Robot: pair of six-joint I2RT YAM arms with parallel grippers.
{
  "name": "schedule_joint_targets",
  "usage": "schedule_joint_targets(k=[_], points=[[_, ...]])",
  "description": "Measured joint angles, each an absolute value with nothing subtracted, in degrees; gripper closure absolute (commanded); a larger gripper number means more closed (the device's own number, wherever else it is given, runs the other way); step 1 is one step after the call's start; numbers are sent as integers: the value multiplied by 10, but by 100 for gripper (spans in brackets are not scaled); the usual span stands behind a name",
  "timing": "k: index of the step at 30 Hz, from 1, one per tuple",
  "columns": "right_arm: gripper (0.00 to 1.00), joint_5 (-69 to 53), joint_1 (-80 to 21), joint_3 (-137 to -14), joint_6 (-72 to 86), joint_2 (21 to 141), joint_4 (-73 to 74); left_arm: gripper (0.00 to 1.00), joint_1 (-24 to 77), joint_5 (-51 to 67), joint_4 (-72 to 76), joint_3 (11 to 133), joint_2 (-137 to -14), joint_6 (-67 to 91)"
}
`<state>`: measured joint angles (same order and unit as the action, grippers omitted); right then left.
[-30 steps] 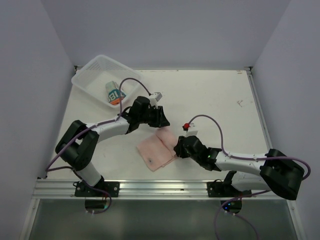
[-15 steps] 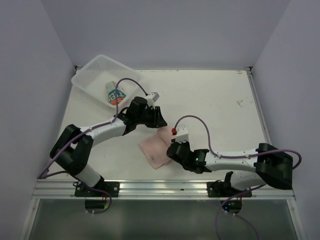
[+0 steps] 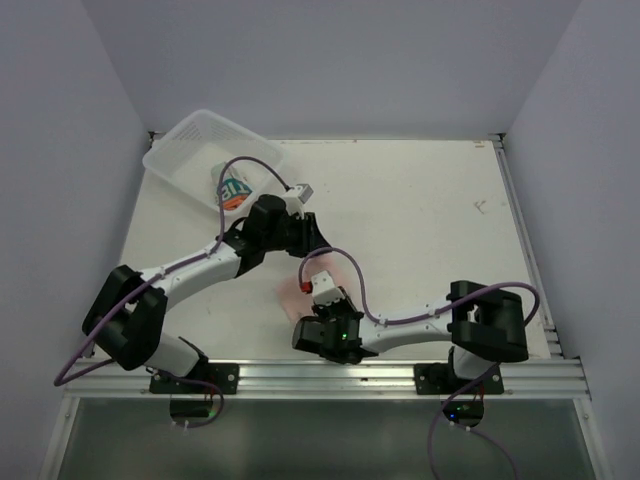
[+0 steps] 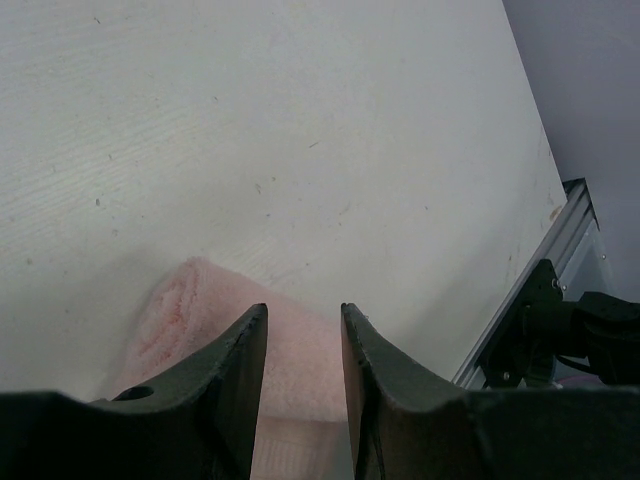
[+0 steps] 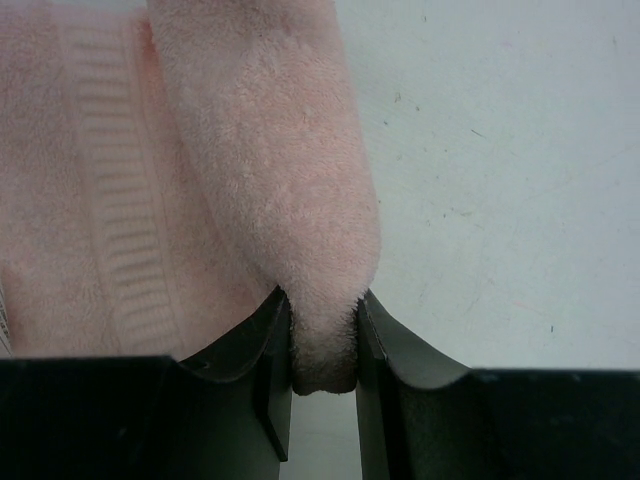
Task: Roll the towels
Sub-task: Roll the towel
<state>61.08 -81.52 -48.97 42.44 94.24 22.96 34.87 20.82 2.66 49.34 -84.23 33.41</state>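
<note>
The pale pink towel (image 5: pixel 260 150) lies partly rolled on the white table; in the top view only a small patch of it (image 3: pixel 293 290) shows beside my right wrist. My right gripper (image 5: pixel 323 300) is shut on a thick fold of this towel, low over the table near the front edge (image 3: pixel 310 320). My left gripper (image 4: pixel 303 312) is open with a narrow gap, hovering just above the towel's rolled end (image 4: pixel 180 310), and it holds nothing (image 3: pixel 312 243). The white and teal printed towel (image 3: pixel 233 190) sits in the basket.
The white mesh basket (image 3: pixel 175 140) stands at the back left corner. The aluminium rail (image 3: pixel 320 375) runs along the table's near edge, close to my right gripper. The purple cables loop above both arms.
My right arm has swung left and towards the near edge with the pink towel in its grip, so much of it is now hidden under the arm. My left gripper has risen slightly.
</note>
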Motion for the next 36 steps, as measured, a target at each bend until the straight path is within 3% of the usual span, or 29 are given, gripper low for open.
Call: schedule_joint_targets(k=[13, 27, 36], points=[[99, 708, -883, -688, 513, 1168, 462, 62, 380, 218, 77, 392, -834, 354], [50, 673, -884, -637, 477, 1104, 397, 62, 384, 214, 159, 341, -862, 365], [41, 629, -884, -564, 464, 967, 309, 62, 384, 215, 192, 335, -876, 370]])
